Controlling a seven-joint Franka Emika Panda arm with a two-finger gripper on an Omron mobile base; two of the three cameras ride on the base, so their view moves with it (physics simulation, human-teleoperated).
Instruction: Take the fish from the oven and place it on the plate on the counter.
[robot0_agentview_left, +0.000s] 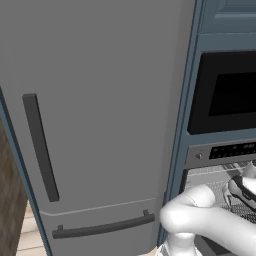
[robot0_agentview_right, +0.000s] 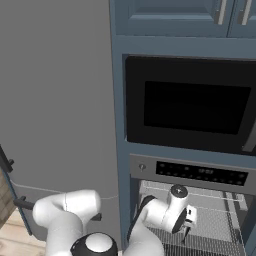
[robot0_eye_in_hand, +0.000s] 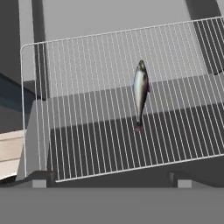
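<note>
fish (robot0_eye_in_hand: 140, 89) on the wire rack (robot0_eye_in_hand: 87, 109) in hand view, gripper (robot0_eye_in_hand: 109, 180) wide open, empty

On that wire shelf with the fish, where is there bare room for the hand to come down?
The wire rack is bare from its left rim across to the fish, and again between the fish and the right edge of the hand view. The strip toward the front rim is free too. The fish is the one thing on it.

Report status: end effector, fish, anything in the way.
End effector open, empty, at the oven mouth. Fish lying on the wire rack, untouched. Nothing between end effector and fish.
</note>
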